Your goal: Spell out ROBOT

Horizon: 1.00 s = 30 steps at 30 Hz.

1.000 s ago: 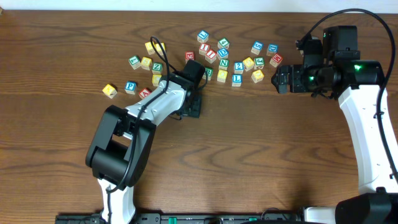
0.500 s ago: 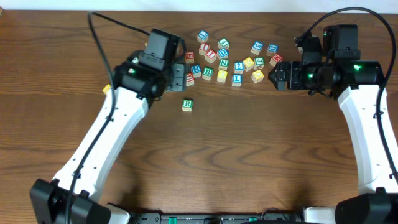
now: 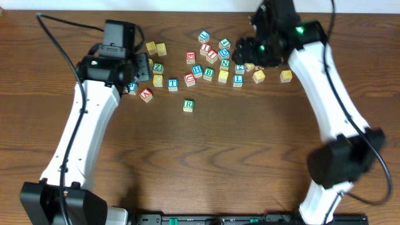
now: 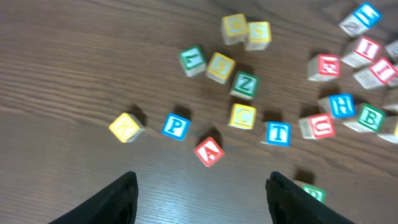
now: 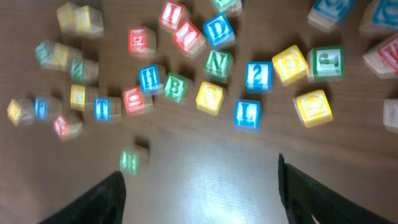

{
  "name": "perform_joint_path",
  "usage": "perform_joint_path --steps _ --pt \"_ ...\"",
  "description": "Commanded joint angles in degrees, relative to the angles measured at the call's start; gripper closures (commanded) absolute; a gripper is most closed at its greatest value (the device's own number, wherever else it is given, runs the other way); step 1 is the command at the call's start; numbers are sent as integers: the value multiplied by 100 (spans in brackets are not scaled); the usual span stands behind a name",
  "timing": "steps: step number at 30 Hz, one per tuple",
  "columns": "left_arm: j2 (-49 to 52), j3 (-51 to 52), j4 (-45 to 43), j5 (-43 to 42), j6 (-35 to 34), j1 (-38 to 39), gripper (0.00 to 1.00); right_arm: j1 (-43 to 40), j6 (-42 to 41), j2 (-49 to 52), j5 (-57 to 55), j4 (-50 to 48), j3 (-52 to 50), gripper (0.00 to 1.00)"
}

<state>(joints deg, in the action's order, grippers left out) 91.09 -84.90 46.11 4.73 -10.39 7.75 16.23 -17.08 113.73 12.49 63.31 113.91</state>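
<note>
The green R block (image 3: 188, 105) sits alone on the wooden table (image 3: 250, 162), below the scatter of lettered blocks and well apart from both arms; in the right wrist view it is only a blurred green cube (image 5: 130, 160). The left gripper (image 3: 144, 67) hangs over the left end of the scatter, its jaws wide with nothing between them, and its own camera shows bare wood between the fingers (image 4: 124, 190). Ahead of it lie the blue P (image 4: 176, 126), the red A (image 4: 209, 151), the yellow C (image 4: 242, 116) and the blue T block (image 4: 278, 132), all flat on the table. The right gripper (image 3: 245, 51) is over the upper right part of the cluster, jaws likewise spread wide and empty; below it are the green B block (image 5: 176, 87), the blue H (image 5: 149, 78), the green N (image 5: 217, 62) and the blue L (image 5: 247, 114). No block is gripped by either arm.
</note>
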Motion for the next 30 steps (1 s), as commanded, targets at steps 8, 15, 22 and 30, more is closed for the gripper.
perform_joint_path --steps 8,15,22,30 --pt "33 -68 15 87 87 -201 32 468 -905 1657 -623 -162 1027 40" --pt "33 -68 13 87 90 -201 32 761 -1276 2087 -1211 -245 1025 44" --pt "35 -66 11 90 90 -201 32 861 -1563 2232 -1574 -313 999 48" --pt "59 -66 11 90 90 -201 32 863 -1611 2258 -1604 -466 881 49"
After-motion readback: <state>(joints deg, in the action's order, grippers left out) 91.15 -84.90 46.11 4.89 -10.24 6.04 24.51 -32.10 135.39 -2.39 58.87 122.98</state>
